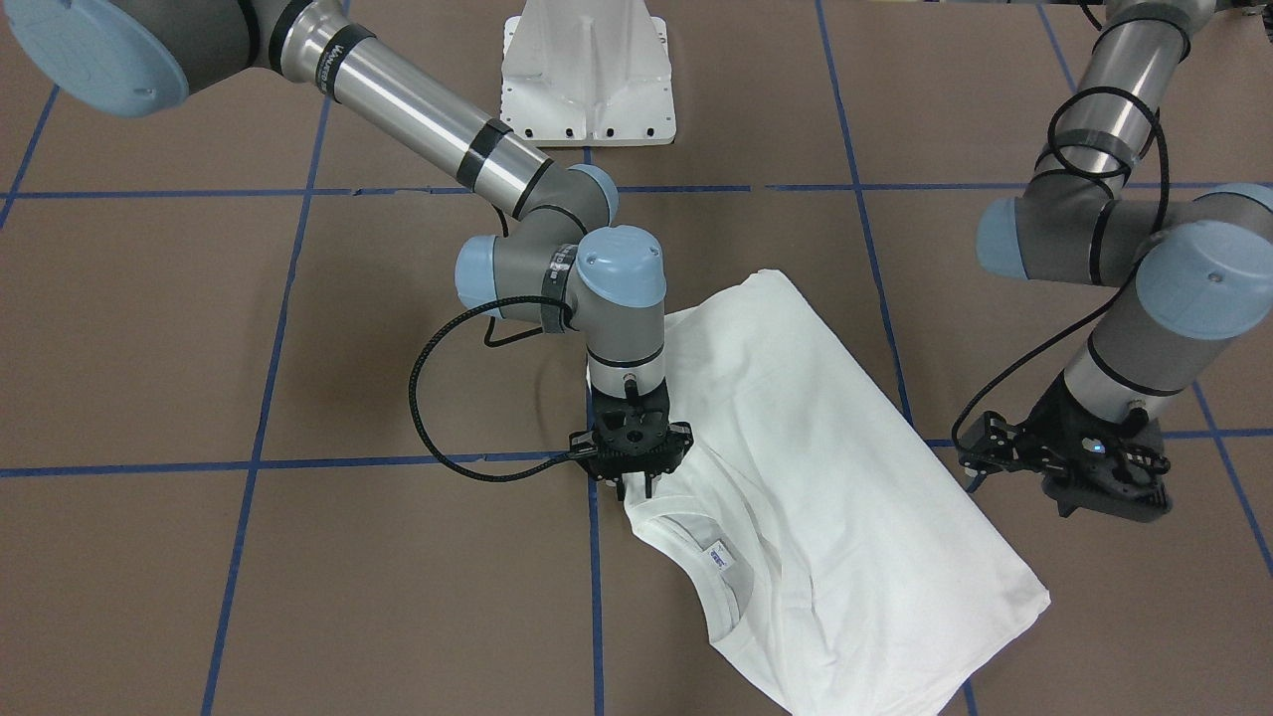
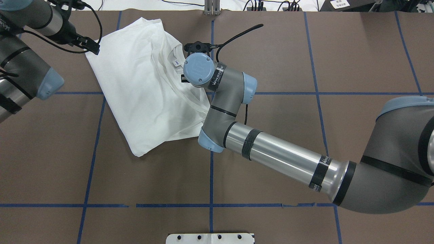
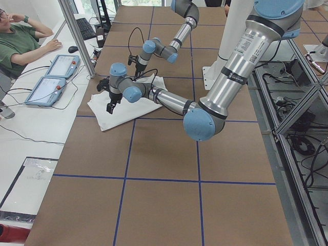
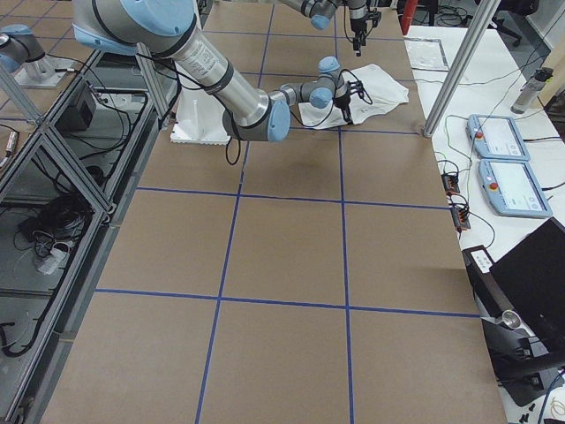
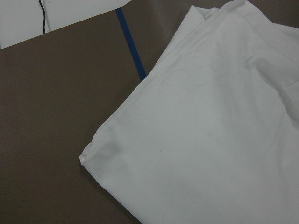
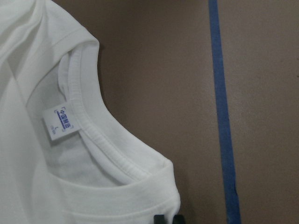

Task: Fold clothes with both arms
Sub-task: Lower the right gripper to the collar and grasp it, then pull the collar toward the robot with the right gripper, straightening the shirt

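The white T-shirt [image 1: 825, 467] is lying folded into a rough rectangle on the brown desk [image 1: 298, 348], on the robot's left half and out toward the far edge. In the overhead view its long axis runs on a diagonal, far end leaning to the robot's left and near end leaning to its right. The collar [image 6: 100, 144] sits on the long side that faces the robot's right, in the far half, with the little neck label [image 6: 58, 125] showing inside it.

The right gripper [image 1: 636, 489] points down at a slant at the shoulder edge just beside the collar. In the right wrist view the dark fingers [image 6: 160, 218] are close together right on the shirt's edge, next to a blue tape line [image 6: 219, 116]. It's honestly hard to say if there's cloth pinched between them.

The left gripper [image 2: 92, 49] hangs by the shirt's far left corner [image 5: 88, 156]. That corner lies flat on the desk under its camera. Its fingers don't show there, and the other views don't make clear whether they're apart or together.
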### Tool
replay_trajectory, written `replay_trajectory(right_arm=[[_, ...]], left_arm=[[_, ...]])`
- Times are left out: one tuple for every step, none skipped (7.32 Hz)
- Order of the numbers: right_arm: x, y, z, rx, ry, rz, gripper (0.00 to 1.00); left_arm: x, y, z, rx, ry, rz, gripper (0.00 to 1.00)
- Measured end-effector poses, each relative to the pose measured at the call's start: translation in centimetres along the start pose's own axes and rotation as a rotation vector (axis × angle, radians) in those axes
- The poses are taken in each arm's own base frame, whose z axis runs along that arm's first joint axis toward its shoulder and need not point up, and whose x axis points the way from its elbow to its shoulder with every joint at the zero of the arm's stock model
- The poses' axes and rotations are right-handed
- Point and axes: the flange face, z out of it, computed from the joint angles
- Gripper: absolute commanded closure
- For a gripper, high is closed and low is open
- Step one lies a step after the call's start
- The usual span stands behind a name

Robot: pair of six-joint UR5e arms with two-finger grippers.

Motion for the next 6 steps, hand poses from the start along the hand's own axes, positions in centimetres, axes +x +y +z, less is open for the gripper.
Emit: replay_trajectory(right_arm=[[0.2,-0.2,0.0,0.0,0.002,0.002,1.0],[0.6,-0.9,-0.2,0.001,0.001,0.001,1.0],[1.4,-2.3,-0.5,-0.002,-0.001,-0.005,1.0],[2.9,-3.5,-0.7,-0.008,-0.008,-0.014,1.0],[5.6,-3.2,-1.0,-0.01,-0.023,-0.021,1.0],[8.9,-1.8,-1.7,-0.013,-0.04,-0.025,1.0]], left_arm=[[0.0,0.0,0.0,0.0,0.0,0.0,0.0],[0.0,0.0,0.0,0.0,0.0,0.0,0.0],[0.0,0.0,0.0,0.0,0.0,0.0,0.0],[0.0,0.0,-0.1,0.001,0.0,0.0,0.0],[0.1,0.0,-0.1,0.002,0.001,0.001,0.0],[0.2,-0.1,-0.3,0.004,0.002,0.002,0.0]])
